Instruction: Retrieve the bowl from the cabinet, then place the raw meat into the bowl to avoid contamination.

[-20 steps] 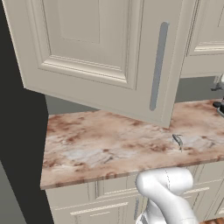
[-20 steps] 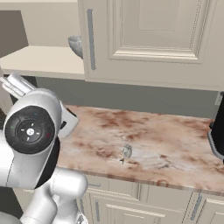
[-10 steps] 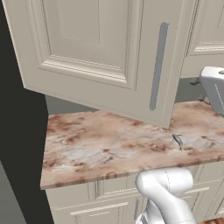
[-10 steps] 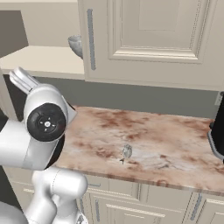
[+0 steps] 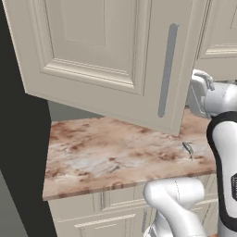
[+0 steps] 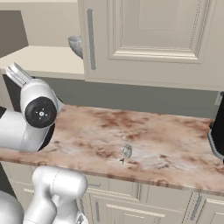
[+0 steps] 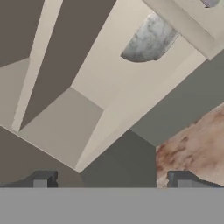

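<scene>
Cabinet [image 5: 106, 55] door swung open, bowl [image 6: 76, 45] on the shelf inside.

My pincer [image 7: 111, 179] is spread wide with nothing between its tips, and I look along it at the bowl [image 7: 148, 40], which sits well apart from me on the beige shelf [image 6: 43, 61], partly behind the door edge with its long grey handle [image 6: 91, 39]. Below lies the reddish marble counter [image 6: 144, 140].
</scene>
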